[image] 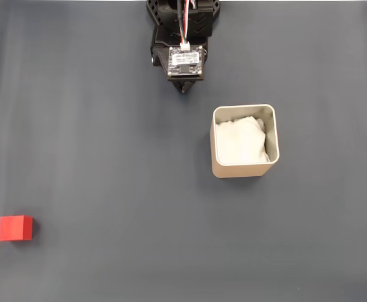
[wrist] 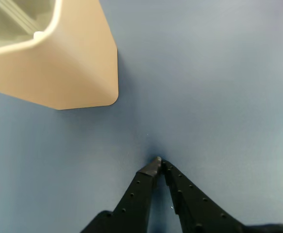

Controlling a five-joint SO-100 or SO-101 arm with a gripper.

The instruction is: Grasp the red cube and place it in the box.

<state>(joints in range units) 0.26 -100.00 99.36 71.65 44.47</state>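
A dark grey mat (image: pixel 107 126) covered the whole surface, smooth with faint creases, and lay just beneath the end effector's tips.

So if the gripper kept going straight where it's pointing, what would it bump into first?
Probably just the dark mat. In the wrist view the gripper has its tips together, aimed at bare mat, with the box off to the left. The red cube sits far away, so it likely misses both.

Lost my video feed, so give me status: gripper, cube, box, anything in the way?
Gripper shut, empty, tips near the mat. Red cube untouched, far lower left in the fixed view. Box upright, white padding inside. Nothing between arm and cube.
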